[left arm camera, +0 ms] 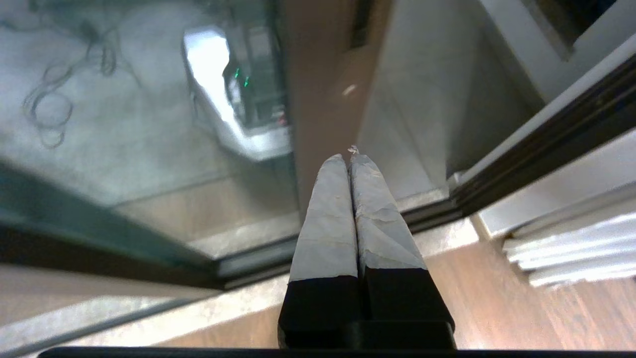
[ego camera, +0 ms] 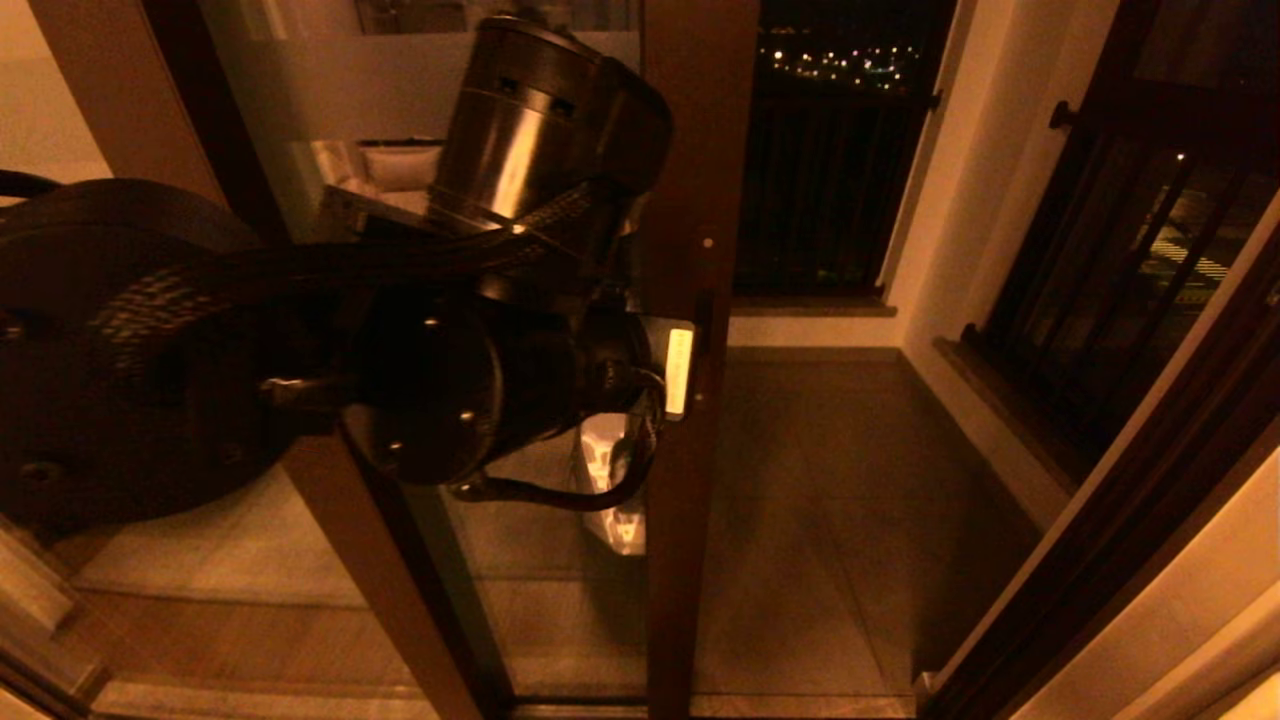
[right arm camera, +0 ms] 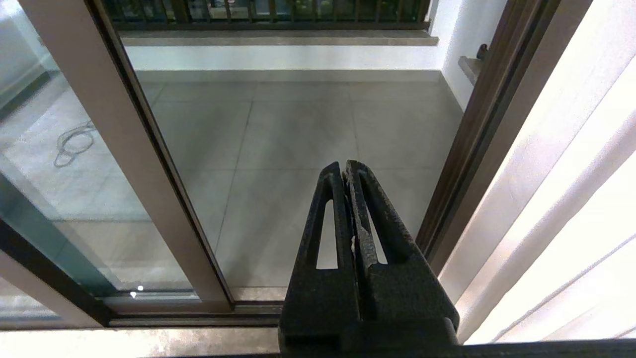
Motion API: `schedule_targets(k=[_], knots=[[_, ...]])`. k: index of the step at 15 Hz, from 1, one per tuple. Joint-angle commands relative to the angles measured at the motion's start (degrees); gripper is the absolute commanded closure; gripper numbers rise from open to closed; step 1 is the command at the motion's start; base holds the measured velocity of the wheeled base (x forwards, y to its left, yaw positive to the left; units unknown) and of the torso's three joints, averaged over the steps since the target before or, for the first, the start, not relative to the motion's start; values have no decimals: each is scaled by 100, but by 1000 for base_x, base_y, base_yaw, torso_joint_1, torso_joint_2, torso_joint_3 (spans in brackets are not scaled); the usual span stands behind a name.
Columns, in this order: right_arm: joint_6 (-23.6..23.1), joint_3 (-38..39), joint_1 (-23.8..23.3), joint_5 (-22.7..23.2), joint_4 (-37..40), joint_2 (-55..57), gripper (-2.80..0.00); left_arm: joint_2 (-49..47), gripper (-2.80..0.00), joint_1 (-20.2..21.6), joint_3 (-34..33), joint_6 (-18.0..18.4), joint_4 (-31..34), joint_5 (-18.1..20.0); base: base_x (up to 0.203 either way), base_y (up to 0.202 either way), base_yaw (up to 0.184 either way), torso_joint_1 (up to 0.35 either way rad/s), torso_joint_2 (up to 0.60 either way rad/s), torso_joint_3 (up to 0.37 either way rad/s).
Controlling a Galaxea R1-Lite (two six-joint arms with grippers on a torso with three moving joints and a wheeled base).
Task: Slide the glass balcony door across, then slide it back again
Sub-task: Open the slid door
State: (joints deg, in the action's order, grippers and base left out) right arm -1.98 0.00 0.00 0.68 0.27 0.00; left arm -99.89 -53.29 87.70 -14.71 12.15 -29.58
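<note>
The left gripper (left arm camera: 350,158), its two fingers pressed together on nothing, reaches the stile of the glass balcony door (ego camera: 695,180). One doorway gap lies right of that stile. The right gripper (right arm camera: 346,168), likewise closed and empty, hangs before the gap.

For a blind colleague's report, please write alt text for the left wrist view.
The left gripper, fingers pressed shut, points at the brown stile of the glass balcony door. Beyond the stile, the doorway stands open onto the grey balcony floor.
</note>
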Motion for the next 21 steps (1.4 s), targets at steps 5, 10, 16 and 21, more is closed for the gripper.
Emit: schedule_targets(k=[5,10,16,21], knots=[[-4,0,0,2,0,0,0,-1564,0,-155,1033,37,-857,-49,0,0,0,0,0,0],[-4,0,0,2,0,0,0,-2686,0,-164,1867,228,-1650,-26,0,0,0,0,0,0],[-4,0,0,2,0,0,0,-3346,0,161,2479,845,-2365,-34,0,0,0,0,0,0],[-4,0,0,2,0,0,0,-3309,0,597,2480,922,-2472,-55,0,0,0,0,0,0]])
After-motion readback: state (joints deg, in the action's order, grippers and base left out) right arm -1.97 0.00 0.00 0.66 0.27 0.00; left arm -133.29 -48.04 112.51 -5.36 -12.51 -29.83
